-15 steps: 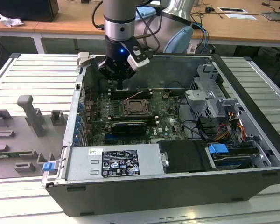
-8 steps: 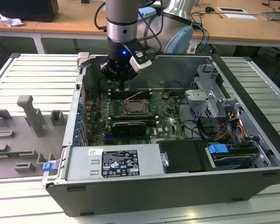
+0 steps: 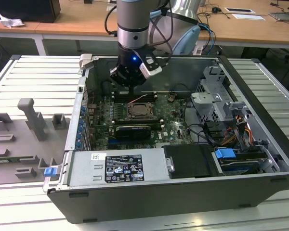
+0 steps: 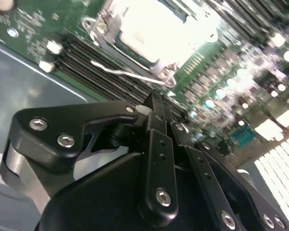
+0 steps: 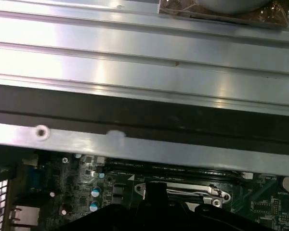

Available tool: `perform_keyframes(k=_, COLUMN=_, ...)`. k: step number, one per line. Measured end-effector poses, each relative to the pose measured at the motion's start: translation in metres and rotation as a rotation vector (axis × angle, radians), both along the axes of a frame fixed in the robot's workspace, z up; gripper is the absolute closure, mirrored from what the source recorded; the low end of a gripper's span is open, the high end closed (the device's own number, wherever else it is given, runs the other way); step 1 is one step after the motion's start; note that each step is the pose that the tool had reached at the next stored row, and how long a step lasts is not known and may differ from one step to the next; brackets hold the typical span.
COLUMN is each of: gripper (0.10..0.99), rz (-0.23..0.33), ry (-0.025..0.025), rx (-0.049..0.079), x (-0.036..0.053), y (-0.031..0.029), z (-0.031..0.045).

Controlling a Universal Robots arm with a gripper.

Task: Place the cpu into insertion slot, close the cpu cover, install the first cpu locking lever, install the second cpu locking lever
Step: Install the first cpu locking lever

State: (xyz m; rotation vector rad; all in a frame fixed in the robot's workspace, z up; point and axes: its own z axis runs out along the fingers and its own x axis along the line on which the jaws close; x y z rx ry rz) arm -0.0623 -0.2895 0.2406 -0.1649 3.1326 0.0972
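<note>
Already the cpu point(image 3: 138, 110) seems to sit in the insertion slot point(image 3: 130, 117) at the middle of the green board, with the cpu cover point(image 4: 116, 28) apparently down around it, so placing and covering look done. A thin wire lever point(image 4: 127, 73) slants up from the socket's far left corner across the memory slots, not latched. The pincer point(image 4: 153, 103), fingers pressed together and holding nothing, hovers just above that lever.

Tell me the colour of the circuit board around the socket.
Green; the circuit board shows best in the exterior view.
</note>
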Motion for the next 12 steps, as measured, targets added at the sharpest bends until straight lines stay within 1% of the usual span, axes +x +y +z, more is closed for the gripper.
perform_keyframes(k=1, gripper=0.98, rz=0.0, ry=-0.0001, rx=0.0, x=0.0051, y=0.0001, z=-0.0027)
perform_keyframes(k=4, gripper=0.98, rz=0.0, ry=-0.0004, rx=0.0, x=0.0064, y=0.0001, z=-0.0072)
perform_keyframes(k=5, gripper=0.98, rz=-0.001, ry=-0.001, rx=0.0, x=0.0065, y=0.0001, z=-0.0081)
perform_keyframes(k=6, gripper=0.98, rz=-0.004, ry=-0.0031, rx=0.0, x=0.0071, y=0.0003, z=-0.0096)
perform_keyframes(k=7, gripper=0.98, rz=-0.005, ry=-0.0053, rx=0.0, x=0.0081, y=0.0013, z=-0.0101)
perform_keyframes(k=8, gripper=0.98, rz=-0.005, ry=-0.008, rx=0.0, x=0.0091, y=0.0035, z=-0.0106)
perform_keyframes(k=10, gripper=0.98, rz=-0.005, ry=-0.0092, rx=0.0, x=0.01, y=0.0069, z=-0.0112)
perform_keyframes(k=11, gripper=0.98, rz=-0.005, ry=-0.0093, rx=0.0, x=0.013, y=0.009, z=-0.0124)
perform_keyframes(k=12, gripper=0.98, rz=-0.005, ry=-0.0093, rx=0.0, x=0.014, y=0.0092, z=-0.0131)
